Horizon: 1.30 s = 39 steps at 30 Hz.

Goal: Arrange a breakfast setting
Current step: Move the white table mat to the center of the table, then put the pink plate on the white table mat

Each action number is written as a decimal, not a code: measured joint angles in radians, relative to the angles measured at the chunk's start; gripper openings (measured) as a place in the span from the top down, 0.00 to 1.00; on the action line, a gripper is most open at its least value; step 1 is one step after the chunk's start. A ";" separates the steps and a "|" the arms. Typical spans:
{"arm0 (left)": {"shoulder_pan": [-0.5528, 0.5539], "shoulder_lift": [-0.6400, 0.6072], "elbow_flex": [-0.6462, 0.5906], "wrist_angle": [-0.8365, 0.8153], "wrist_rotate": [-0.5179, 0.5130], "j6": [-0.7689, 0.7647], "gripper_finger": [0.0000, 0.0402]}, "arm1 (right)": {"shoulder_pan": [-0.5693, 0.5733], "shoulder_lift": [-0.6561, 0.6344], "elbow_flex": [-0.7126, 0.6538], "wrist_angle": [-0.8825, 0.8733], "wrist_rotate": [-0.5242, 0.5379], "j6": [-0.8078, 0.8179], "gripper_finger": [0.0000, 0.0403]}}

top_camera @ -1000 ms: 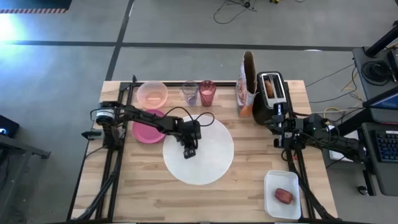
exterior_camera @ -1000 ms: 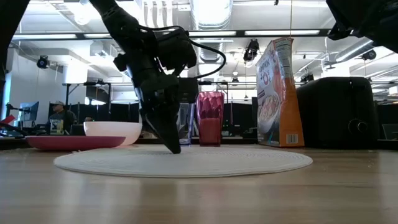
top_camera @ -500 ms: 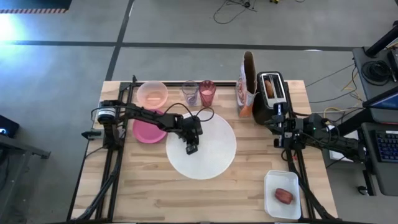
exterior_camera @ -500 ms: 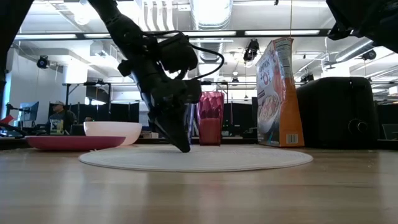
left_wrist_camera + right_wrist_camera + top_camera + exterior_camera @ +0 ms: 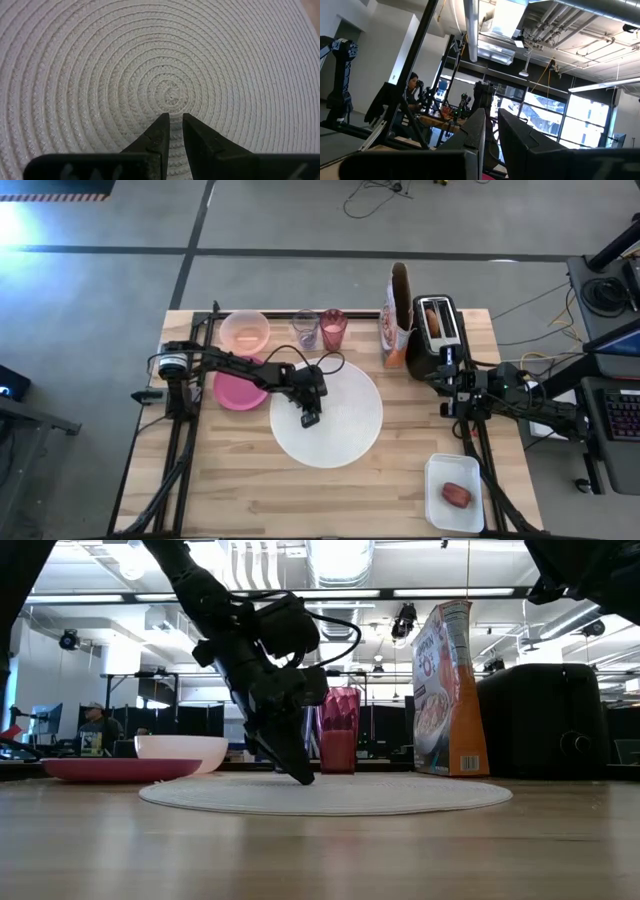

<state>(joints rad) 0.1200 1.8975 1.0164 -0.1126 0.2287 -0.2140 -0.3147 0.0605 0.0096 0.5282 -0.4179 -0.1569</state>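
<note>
A large white round woven mat (image 5: 350, 435) lies flat on the table's middle. My left gripper (image 5: 310, 420) stands on it with its fingers shut, also in the low view (image 5: 308, 778) and the left wrist view (image 5: 175, 118). A magenta plate (image 5: 230, 393) lies left of the mat, with a pale pink bowl (image 5: 245, 332) and a pink cup (image 5: 333, 329) at the far edge. A small red food (image 5: 457, 495) lies in a white tray (image 5: 440, 472). A brown bun (image 5: 432, 319) sits in the toaster. The spoon is out of view. My right gripper (image 5: 491, 118) is shut and empty, raised beside the toaster. My left gripper presses its shut fingertips (image 5: 161, 126) down on the mat's top, close to the centre of its woven spiral (image 5: 172, 95). The fingers come from above, slanting down toward the table's right (image 5: 290, 755). The mat lies flat on the table.
A clear tumbler (image 5: 305, 330) stands next to the pink cup. A cereal box (image 5: 398, 318) and a black toaster (image 5: 437, 340) stand at the far right. Bare wood lies along the near edge (image 5: 300, 500).
My left gripper has moved toward the table's right edge and a little toward its far edge, fingers shut and down on the mat. The mat has slid along with it, staying flat, away from the magenta plate.
</note>
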 joint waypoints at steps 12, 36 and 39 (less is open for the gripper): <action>-0.029 -0.032 0.191 -0.366 0.017 -0.004 0.90 | 0.000 0.000 0.000 0.000 0.000 0.000 0.89; -0.133 -0.164 0.100 -0.984 -0.405 -0.386 0.47 | 0.000 0.000 0.000 0.000 0.000 0.000 0.89; -0.122 -0.221 0.019 -0.935 -0.406 -0.409 0.47 | 0.000 0.000 0.000 0.000 0.000 0.000 0.89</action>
<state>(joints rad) -0.0015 1.6761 1.0353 -1.0472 -0.1776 -0.6231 -0.3149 0.0605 0.0097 0.5285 -0.4179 -0.1570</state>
